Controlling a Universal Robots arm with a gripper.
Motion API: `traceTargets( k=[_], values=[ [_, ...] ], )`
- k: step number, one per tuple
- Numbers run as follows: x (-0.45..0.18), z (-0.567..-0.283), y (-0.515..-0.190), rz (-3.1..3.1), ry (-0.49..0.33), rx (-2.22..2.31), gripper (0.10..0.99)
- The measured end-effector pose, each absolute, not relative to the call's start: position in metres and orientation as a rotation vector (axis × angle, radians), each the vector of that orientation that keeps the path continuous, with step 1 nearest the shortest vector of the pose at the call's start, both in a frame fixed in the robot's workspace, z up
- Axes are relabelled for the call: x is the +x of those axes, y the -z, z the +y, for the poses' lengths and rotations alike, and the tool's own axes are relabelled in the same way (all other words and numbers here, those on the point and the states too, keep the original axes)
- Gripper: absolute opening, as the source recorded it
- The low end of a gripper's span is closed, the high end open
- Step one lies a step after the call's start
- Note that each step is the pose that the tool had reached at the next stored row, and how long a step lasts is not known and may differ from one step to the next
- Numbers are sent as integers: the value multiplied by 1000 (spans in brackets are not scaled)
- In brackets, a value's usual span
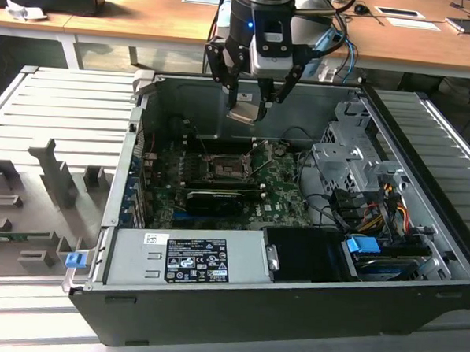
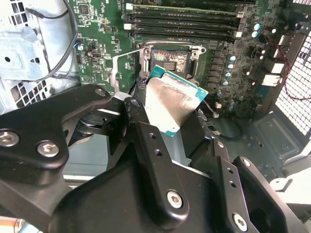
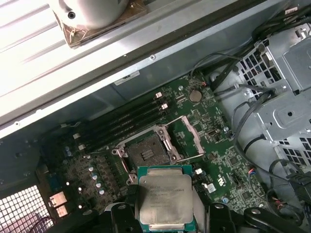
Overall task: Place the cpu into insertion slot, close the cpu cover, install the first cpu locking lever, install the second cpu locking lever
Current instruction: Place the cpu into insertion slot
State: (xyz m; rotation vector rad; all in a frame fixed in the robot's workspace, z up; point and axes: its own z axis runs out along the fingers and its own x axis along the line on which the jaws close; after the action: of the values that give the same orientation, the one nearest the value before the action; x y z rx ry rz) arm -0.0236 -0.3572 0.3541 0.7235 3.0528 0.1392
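High over the insertion slot, toward its twelve o'clock, my tool grips the cpu tilted; lowered askew, it could jam.

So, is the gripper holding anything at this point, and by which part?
Yes. The gripper holds the cpu, its jaws clamped on two opposite side edges. The pale metal top is exposed, and the chip hangs clear of the insertion slot.
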Motion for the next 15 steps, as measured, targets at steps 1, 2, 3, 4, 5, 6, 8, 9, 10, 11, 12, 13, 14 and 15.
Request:
traceTargets(
  k=[1,2,3,4,5,6,8,9,10,11,12,13,14,15],
  values=[
    [-24,-357,-354,3051,-139,730,529],
    [-24,-357,-354,3049,-139,738,529],
    [-24,-357,-354,3047,-139,745,529],
    [-24,-357,-354,3045,-139,753,529],
    [-24,-357,-354,3043,-139,758,529],
    [-24,-357,-354,3042,-139,763,529],
    [-24,-357,-354,3038,-139,776,529],
    [-24,-357,-354,3037,-139,780,529],
    [-24,-357,-354,3036,-139,785,529],
    [-24,-357,-354,3035,-139,789,529],
    [-24,-357,-353,3031,-139,800,529],
    [-24,-357,-353,3029,-139,807,529],
    [-24,-357,-353,3027,-139,814,529],
    [-24,-357,-353,3025,-139,822,529]
  ],
)
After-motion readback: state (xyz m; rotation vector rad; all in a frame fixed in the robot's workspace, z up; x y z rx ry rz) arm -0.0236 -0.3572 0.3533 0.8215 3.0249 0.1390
